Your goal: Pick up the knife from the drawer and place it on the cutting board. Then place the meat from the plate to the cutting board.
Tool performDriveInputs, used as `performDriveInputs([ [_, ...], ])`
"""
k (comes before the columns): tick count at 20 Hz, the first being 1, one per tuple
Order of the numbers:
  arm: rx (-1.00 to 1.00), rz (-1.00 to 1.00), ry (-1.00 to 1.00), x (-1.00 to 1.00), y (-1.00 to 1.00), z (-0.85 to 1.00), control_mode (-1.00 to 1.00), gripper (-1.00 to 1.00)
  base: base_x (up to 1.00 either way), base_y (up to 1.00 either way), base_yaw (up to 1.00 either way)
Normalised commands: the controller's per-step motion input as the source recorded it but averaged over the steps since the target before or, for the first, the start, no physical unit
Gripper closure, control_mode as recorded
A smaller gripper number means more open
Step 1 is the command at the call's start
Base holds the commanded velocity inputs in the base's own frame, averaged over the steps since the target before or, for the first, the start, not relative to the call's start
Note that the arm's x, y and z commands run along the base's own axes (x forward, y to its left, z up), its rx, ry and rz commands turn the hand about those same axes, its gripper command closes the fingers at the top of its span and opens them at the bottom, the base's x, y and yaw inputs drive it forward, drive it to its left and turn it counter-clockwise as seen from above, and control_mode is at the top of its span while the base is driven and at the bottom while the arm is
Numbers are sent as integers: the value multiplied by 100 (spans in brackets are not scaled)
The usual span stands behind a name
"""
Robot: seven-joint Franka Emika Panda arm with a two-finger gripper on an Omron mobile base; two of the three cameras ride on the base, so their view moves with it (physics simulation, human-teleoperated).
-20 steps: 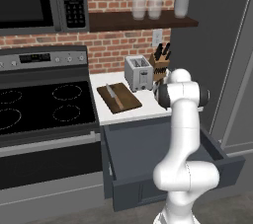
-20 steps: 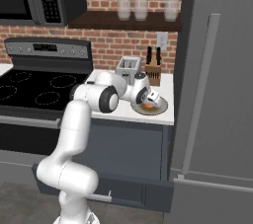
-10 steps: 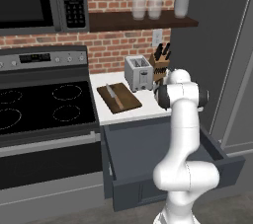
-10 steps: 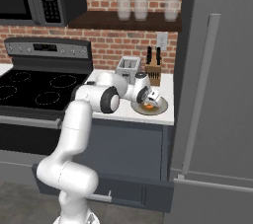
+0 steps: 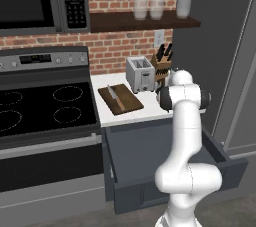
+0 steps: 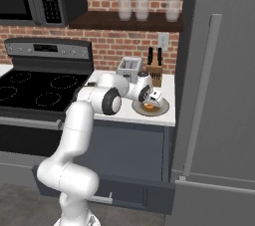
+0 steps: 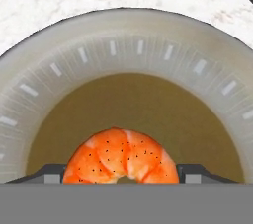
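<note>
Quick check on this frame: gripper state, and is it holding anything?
Gripper: jaws stand apart on either side of the meat on the plate; whether they grip it yet cannot be told.

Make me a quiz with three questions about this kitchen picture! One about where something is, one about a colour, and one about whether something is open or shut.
1. Where is the knife?
A. on the cutting board
B. in the drawer
C. on the stove

2. What colour is the meat?
A. green
B. orange
C. blue

3. How is the drawer?
A. shut
B. taken out
C. pulled open

Answers:
1 A, it lies on the brown board by the toaster.
2 B, it shows orange on the plate.
3 C, its box sticks out under the counter.
</note>
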Motion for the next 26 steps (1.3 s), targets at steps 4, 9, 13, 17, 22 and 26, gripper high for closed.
performDriveInputs([
  [4,0,0,0,-40,-1,-46,-100,100,0,0,0],
  [9,0,0,0,-46,0,-11,-100,100,0,0,0],
  [13,0,0,-1,-54,3,45,-100,100,0,0,0],
  [17,0,0,0,-42,26,77,-100,100,0,0,0],
  [22,0,0,0,-6,57,71,-100,100,0,0,0],
  [26,0,0,0,0,91,30,-100,100,0,0,0],
])
